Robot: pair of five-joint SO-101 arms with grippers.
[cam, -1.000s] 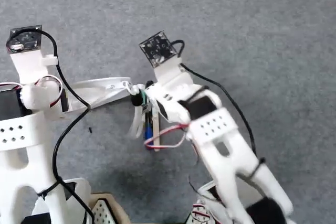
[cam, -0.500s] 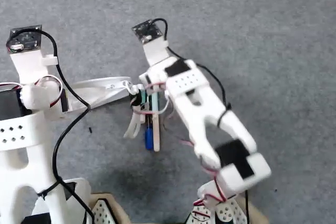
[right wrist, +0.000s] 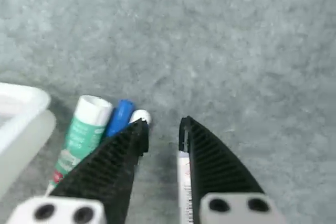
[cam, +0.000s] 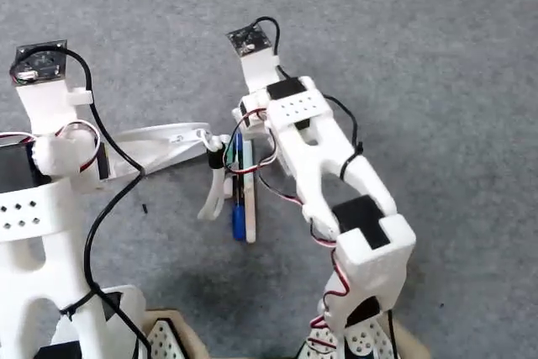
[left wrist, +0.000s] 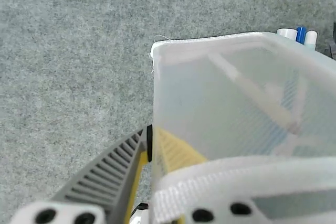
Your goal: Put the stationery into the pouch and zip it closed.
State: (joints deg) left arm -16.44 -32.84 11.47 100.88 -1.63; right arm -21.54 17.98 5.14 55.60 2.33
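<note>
**A:** Stationery (cam: 239, 203), where?
**B:** A glue stick (right wrist: 79, 135), a blue pen (right wrist: 121, 116) and a white one, bundled on the grey table (cam: 437, 81). They're just beside the pouch (cam: 164, 142) end and outside it.
**A:** Why is the pouch held?
**B:** The left gripper (left wrist: 151, 148) is clamped on its other end, probably steadying it for loading. Can't tell if the zip is undone.
**A:** Right gripper?
**B:** The right gripper (right wrist: 161, 127) is low over the bundle, jaws slightly parted with nothing between them. The blue pen is just beside one finger. It looks lined up for a pick.
**A:** Room?
**B:** Lots of bare table on the far side. It's tight between the pouch end and the bundle, and cables (cam: 277, 187) dangle near.
</note>
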